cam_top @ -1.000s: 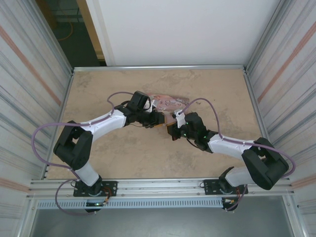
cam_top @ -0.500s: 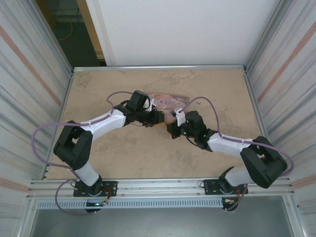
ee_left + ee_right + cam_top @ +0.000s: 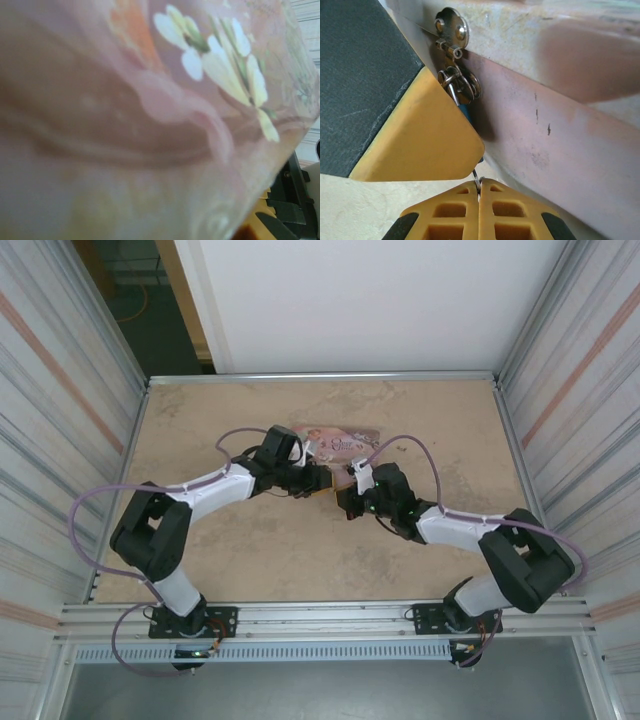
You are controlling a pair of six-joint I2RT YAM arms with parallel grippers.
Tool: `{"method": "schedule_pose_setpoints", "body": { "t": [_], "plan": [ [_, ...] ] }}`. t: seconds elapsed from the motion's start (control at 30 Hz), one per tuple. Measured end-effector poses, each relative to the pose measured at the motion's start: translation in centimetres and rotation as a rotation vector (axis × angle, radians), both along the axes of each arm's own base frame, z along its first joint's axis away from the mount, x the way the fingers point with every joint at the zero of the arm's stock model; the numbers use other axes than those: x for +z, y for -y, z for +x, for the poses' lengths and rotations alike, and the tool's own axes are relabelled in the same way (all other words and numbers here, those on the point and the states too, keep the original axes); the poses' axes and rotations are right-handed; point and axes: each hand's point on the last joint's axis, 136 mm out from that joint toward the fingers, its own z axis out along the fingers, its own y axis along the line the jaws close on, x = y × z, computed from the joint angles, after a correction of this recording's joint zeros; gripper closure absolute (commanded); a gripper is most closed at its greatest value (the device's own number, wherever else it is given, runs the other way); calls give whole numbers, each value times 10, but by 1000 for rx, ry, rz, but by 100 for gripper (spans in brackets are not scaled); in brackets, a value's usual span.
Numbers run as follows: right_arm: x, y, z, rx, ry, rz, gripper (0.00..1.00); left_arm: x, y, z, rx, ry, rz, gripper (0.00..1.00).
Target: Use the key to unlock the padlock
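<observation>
- Where things sit: the padlock (image 3: 464, 109) hangs off the latch (image 3: 451, 27) on the side of the pink tin (image 3: 560, 125). All you get is a sliver of blue body under the silver shackle (image 3: 461, 82).
- The right gripper (image 3: 479, 186) is clenched tight on the key (image 3: 477, 180). The key is basically a bit of thin metal poking out between the tips, right under the padlock.
- The left gripper (image 3: 320, 482): honestly can't tell. One yellow finger (image 3: 420, 135) lies against the padlock and the other is hidden, so it could be clamped or just leaning on it.
- Biggest worry imo is that the hold on the key is tiny. Twist it against a stiff lock and it could swivel or pop out, and good luck picking that speck off the table (image 3: 250, 560).
- If the left side isn't really holding the padlock, turning the key would probably just swing the whole lock on the latch instead of turning the cylinder.
- I can't see the keyhole at all, so whether the key is seated is a guess. Twisting it half-in could bend or jam it.
- Both grippers are crammed up against the tin, so one shove could slide it and drag everything out of line.
</observation>
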Motion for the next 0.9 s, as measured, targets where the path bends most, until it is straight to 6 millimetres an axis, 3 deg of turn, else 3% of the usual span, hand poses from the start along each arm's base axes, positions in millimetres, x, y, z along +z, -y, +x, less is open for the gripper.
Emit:
{"method": "schedule_pose_setpoints", "body": {
  "t": [0.27, 0.6, 0.9],
  "plan": [
    [-31, 0, 3, -5, -51, -39, 100, -30, 0, 4, 5, -23, 36, 84],
    [-35, 3, 11, -14, -50, -28, 100, -33, 0, 11, 9, 12, 26, 66],
    [-59, 11, 7, -21, -117, -68, 100, -39, -4, 5, 7, -31, 18, 56]
  ]
}}
